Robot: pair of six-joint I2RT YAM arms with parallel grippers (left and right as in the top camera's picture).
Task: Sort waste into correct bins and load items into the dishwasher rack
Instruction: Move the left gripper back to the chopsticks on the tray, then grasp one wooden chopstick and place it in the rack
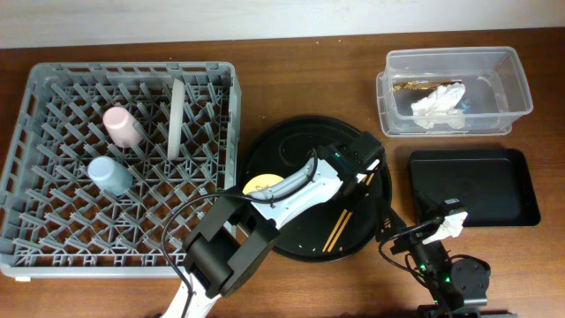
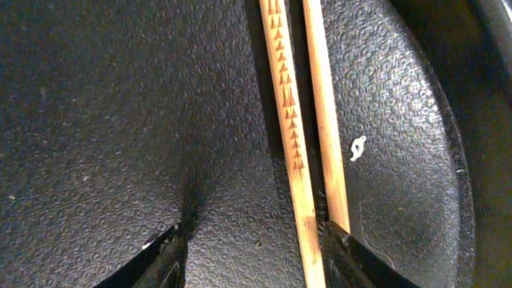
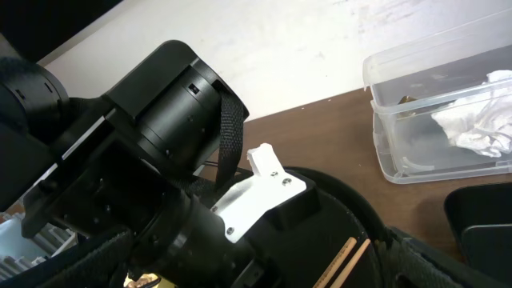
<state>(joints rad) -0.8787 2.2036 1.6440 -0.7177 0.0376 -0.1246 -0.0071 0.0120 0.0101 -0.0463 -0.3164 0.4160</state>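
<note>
nearest the front edge of the worktop (image 1: 291, 71), the right end effector (image 1: 434, 228) hovers with its jaws spread wide and nothing between them, just off the near left corner of the shallow black tray (image 1: 494, 190). a little farther in, the left end effector (image 2: 252, 260) sits low over the round black tray (image 1: 291, 150) with its jaws about half apart. the chopsticks (image 2: 300, 120) lie side by side on that tray. the patterned one runs between the fingertips (image 2: 164, 254), close to the right tip, and the plain one meets that same tip; neither looks clamped. the yellow bowl (image 1: 262, 185) rests on the tray's left part, half hidden by the left arm. to the left, the dishwasher rack (image 1: 53, 212) holds the light-blue cup (image 1: 109, 175), the pink cup (image 1: 122, 125) beyond it, and the plate (image 1: 177, 119) on edge between pegs. farthest back, the clear tub (image 1: 512, 79) holds tan scraps (image 1: 417, 86) beside a crumpled white tissue (image 1: 439, 102).
</note>
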